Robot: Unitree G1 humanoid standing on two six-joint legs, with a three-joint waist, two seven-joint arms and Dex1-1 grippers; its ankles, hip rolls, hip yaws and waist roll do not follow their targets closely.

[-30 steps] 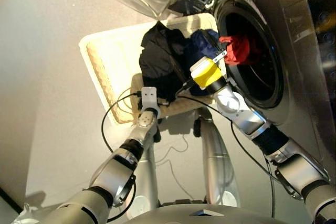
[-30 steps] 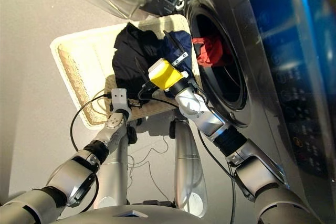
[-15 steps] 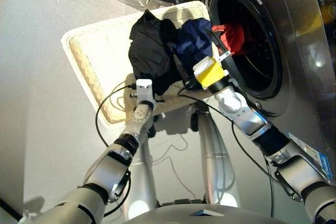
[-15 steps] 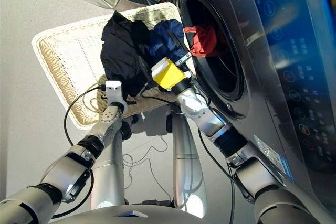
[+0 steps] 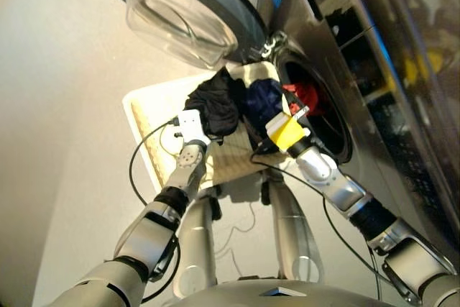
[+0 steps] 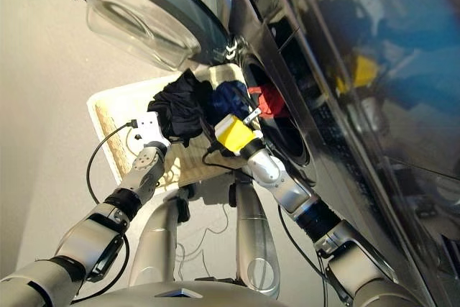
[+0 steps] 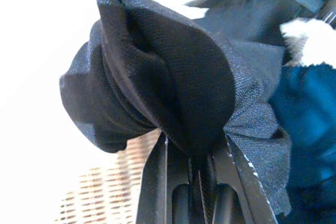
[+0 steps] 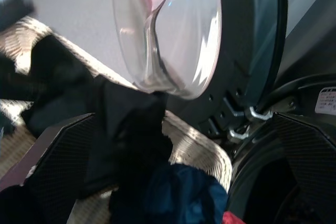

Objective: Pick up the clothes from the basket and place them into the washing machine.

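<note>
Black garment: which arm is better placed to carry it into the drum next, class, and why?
Left. Its end effector is already shut on the black garment, lifted above the basket. The right end effector is open and empty, though nearer the washing machine.

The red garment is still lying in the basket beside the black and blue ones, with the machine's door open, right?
Not quite. The red garment sits in the washing machine's drum mouth, as the left eye view shows. The black garment and blue garment are at the basket, and the door is open.

Left claw (image 7: 191, 174) clamped tight; right claw (image 8: 173, 156) spread wide, both arms outstretched.
</note>
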